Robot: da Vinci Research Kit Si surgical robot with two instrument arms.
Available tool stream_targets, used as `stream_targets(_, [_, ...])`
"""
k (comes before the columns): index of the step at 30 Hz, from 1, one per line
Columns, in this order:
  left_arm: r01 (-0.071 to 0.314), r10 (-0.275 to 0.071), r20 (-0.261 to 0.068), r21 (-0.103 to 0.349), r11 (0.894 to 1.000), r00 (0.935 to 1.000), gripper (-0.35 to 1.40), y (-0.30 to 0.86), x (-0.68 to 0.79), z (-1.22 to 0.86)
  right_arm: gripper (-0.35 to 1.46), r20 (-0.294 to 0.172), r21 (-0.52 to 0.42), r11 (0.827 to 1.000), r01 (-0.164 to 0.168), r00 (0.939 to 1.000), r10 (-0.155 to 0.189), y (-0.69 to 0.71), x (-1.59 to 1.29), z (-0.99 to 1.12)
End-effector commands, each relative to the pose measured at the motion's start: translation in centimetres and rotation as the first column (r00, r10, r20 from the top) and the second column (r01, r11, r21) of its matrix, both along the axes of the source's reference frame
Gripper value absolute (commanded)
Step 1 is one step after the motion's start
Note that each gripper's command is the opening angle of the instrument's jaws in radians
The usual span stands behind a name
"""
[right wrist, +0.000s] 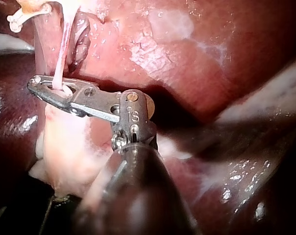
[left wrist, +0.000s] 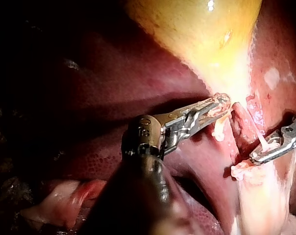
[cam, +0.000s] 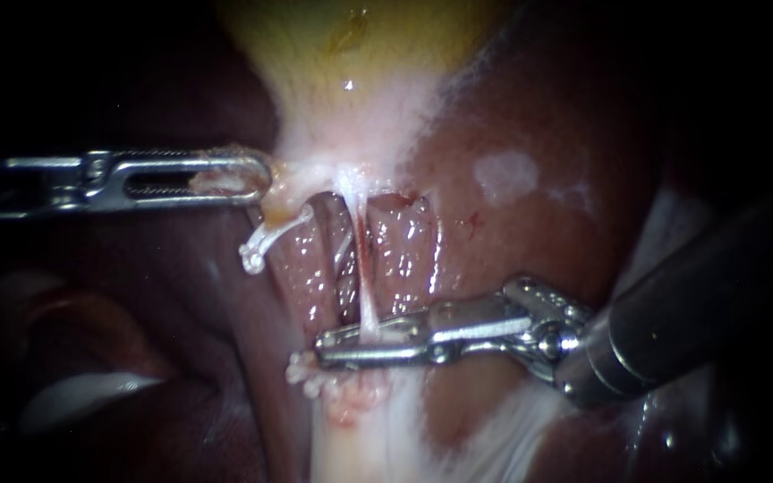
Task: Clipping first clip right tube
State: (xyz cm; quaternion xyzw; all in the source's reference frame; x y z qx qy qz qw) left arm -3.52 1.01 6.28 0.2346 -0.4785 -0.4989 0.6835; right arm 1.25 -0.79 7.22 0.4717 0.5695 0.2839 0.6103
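The yellow gallbladder (cam: 351, 72) narrows downward into pale tissue. My left instrument (cam: 257, 179) comes in level from the left, its slotted jaws shut on a fold of that pale tissue at the gallbladder's neck (left wrist: 221, 105). A thin white tube (cam: 365, 286), the right one, runs down from the neck across raw red tissue. My right instrument (cam: 322, 347) reaches in from the right and its narrow jaws lie together across this tube low down (right wrist: 60, 87). A short curled white stub (cam: 266, 240) hangs to the tube's left, under the left instrument's jaws.
Dark red liver (cam: 530, 233) with a pale patch (cam: 505, 172) lies right of the tube. Whitish fatty tissue (cam: 351, 429) bunches below the right instrument's jaws. The right instrument's thick dark shaft (cam: 691, 313) fills the lower right.
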Motion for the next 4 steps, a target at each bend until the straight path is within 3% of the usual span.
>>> stream_targets(1, [0.0, 0.0, 0.0, 0.0, 1.0, 1.0, -0.35, 0.0, 0.0, 0.0, -0.35, 0.001, 0.0, 1.0, -0.001, 1.0, 0.001, 0.01, 0.0, 0.0])
stream_targets(4, [0.0, 0.0, 0.0, 0.0, 1.0, 1.0, -0.35, 0.0, 0.0, 0.0, -0.35, 0.001, 0.0, 1.0, -0.001, 1.0, 0.001, 0.01, 0.0, 0.01])
